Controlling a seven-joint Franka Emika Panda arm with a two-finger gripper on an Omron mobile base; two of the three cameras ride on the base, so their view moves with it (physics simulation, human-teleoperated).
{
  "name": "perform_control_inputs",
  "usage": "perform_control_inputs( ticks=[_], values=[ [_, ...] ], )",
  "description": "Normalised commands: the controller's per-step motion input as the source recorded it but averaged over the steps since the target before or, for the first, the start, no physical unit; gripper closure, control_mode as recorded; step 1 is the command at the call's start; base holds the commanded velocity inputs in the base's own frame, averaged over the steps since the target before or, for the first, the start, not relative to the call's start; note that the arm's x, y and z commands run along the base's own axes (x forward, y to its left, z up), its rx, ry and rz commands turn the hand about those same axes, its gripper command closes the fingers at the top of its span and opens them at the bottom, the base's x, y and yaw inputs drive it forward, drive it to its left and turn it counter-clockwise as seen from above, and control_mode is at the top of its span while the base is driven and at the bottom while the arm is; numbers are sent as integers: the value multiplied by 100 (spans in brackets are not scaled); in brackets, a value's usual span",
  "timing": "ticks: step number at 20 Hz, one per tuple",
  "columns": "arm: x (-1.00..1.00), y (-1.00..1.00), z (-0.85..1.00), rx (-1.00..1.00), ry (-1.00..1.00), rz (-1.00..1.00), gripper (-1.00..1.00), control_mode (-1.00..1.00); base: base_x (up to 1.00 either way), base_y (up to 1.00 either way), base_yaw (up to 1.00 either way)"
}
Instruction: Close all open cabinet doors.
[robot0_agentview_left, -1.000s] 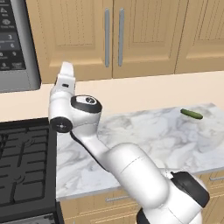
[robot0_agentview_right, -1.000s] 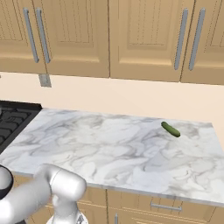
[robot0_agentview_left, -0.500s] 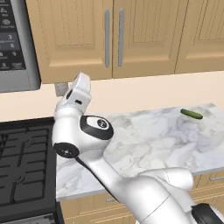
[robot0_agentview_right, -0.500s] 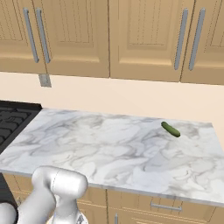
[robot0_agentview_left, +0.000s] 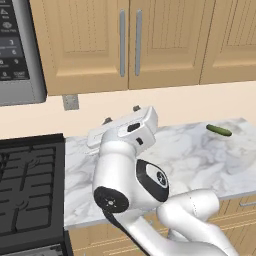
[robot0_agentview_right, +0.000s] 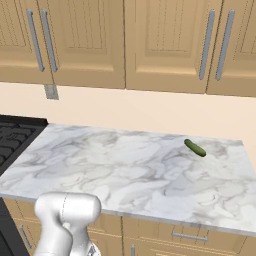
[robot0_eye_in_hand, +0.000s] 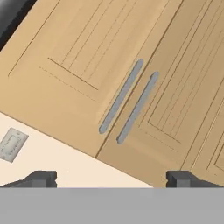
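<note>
The cabinet doors hang in a row above the counter, all lying flush with their frames. One pair, a left door (robot0_agentview_left: 80, 40) and a right door (robot0_agentview_left: 170, 40), meets at two grey bar handles (robot0_agentview_left: 121, 42). In the hand view the same left door (robot0_eye_in_hand: 74, 65) and right door (robot0_eye_in_hand: 183, 96) sit tilted, handles (robot0_eye_in_hand: 121, 97) side by side. Further doors (robot0_agentview_right: 165, 40) show in the right base view. My gripper (robot0_agentview_left: 121, 114) hovers below that pair, over the counter, open with nothing between its fingertips (robot0_eye_in_hand: 41, 178).
A green cucumber (robot0_agentview_left: 219, 130) lies on the marble counter (robot0_agentview_right: 125, 165) at the right. A microwave (robot0_agentview_left: 15, 50) hangs at upper left, with a black stove (robot0_agentview_left: 30, 190) under it. A wall outlet (robot0_agentview_left: 70, 102) sits to the right of them. Drawer fronts (robot0_agentview_right: 187, 235) run below the counter.
The arm has swung: the hand has moved right and lower and rolled to lie nearly level, pointing at the wall cabinets. The doors and the cucumber have stayed put.
</note>
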Motion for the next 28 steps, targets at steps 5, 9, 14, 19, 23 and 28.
perform_control_inputs(
  ticks=[5, 9, 14, 19, 23, 28],
  values=[
    [-37, -68, -23, 21, 0, 0, -100, -100, 0, 0, 0],
    [-12, -7, -9, 0, -1, 0, -100, -100, 0, 0, 0],
    [0, 0, 0, 0, 0, 0, -100, -100, 0, 0, 0],
    [0, 3, -7, 0, 2, 0, -100, -100, 0, 0, 0],
    [-23, 1, -21, 0, 1, 0, -100, 100, -16, 0, 0],
    [0, 0, 0, 0, 0, 0, -100, 100, -96, 2, -5]
  ],
)
